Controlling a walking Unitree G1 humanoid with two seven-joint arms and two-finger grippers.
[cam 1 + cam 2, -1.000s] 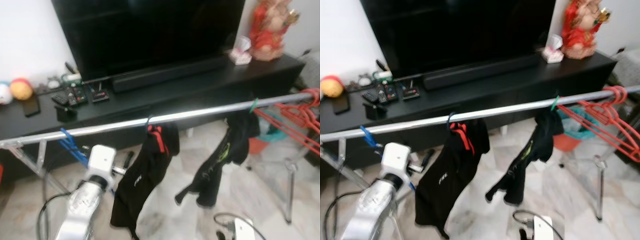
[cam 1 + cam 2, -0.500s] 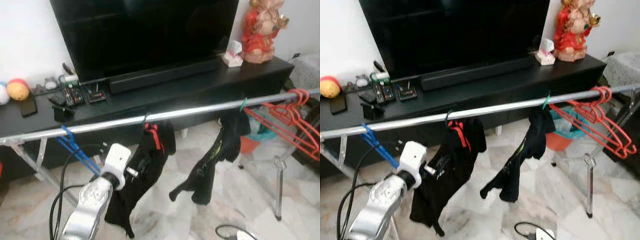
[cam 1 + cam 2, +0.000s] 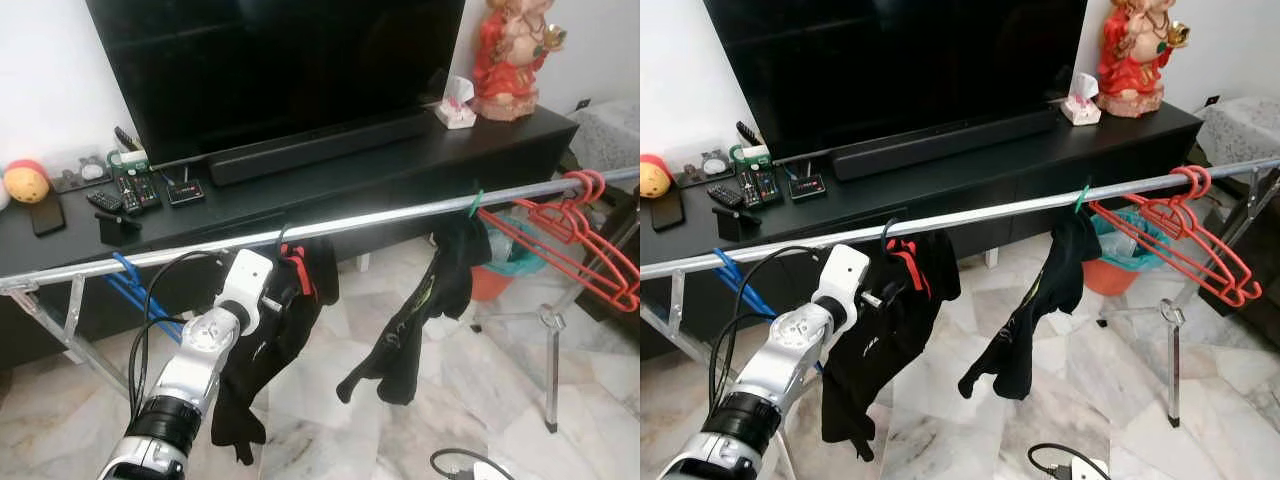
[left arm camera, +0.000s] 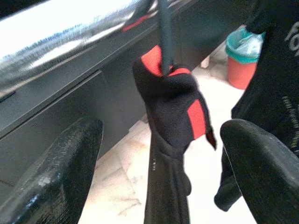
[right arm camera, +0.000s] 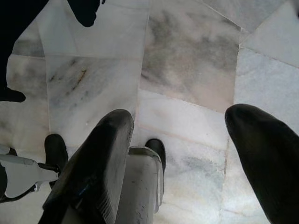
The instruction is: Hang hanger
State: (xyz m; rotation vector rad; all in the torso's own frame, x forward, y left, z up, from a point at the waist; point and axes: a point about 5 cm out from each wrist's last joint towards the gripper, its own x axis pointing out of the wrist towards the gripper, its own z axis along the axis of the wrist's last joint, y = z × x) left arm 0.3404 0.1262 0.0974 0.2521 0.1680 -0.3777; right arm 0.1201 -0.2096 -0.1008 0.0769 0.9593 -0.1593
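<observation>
Reaching: your left gripper has moved roughly level over the last second and now sits just in front of the black-and-red garment on its thin dark hanger, fingers spread wide with nothing between them.
Claw state: left fingers are apart, one on each side of the cloth, not touching it; your right gripper hangs idle over the floor, its fingers also apart.
Task thing: the hanger's hook is already over the long shiny metal rail, toward the rail's left end, with the garment draped below.
Meaning: judging from this, the hang looks done or nearly so; the open fingers suggest a release or a final check, not a carry.
Textures: the finger pads are black and pebbled; the garment is soft matt knit with red panels; the rail is smooth, bright and round.
Neighbours on the rail: a second black garment with green lettering near the middle, a bunch of red plastic hangers at the right end, a blue plastic hanger at the left end.
Beyond: a low black TV cabinet, and a pale marble tile floor.
</observation>
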